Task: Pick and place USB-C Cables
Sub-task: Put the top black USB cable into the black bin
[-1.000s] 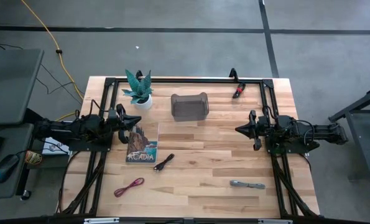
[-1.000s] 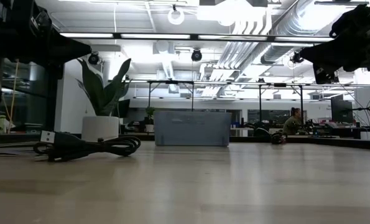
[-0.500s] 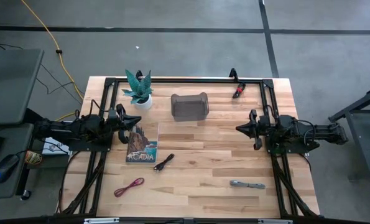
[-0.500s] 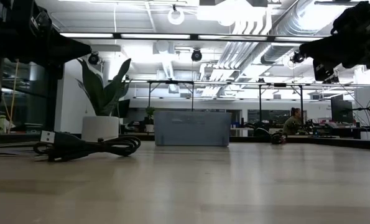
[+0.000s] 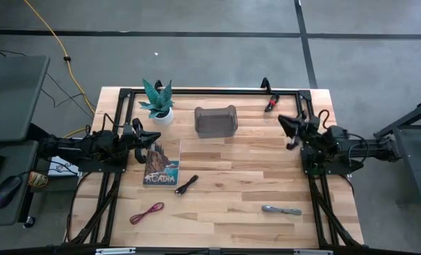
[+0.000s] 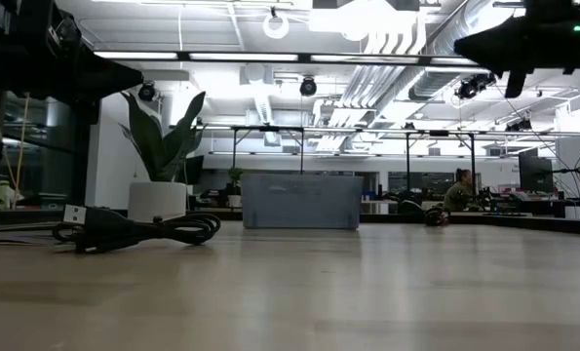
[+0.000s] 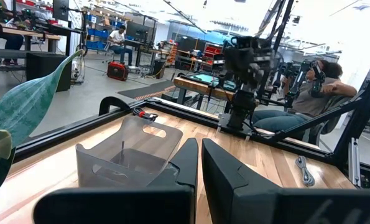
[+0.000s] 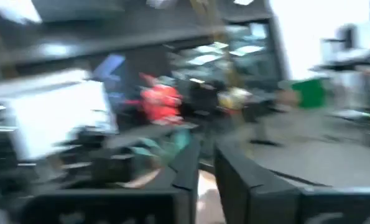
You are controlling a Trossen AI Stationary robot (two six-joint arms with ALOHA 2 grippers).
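Jaws nearly together on both sides, only a thin slit between the fingers and nothing held in either. The right gripper [image 5: 284, 122] is up off the worktop [image 5: 231, 191], angled toward the far right corner, where the red-and-black cable [image 5: 272, 103] lies just inside the black frame [image 5: 196, 91]. The left gripper [image 5: 156, 138] hangs over the far edge of the book [image 5: 161, 164], close to the potted plant [image 5: 158, 101]. Between the two arms sits the translucent grey bin [image 5: 216, 120], with no cable visible in it. The black cable [image 5: 187, 185] is just off the book's right corner, the dark red cable [image 5: 147, 212] lies nearer the front left, and the silver-grey cable [image 5: 281, 210] rests toward the front right, well apart from the others. From table height, the black cable's coil and plug lie flat in front of the plant's white pot.
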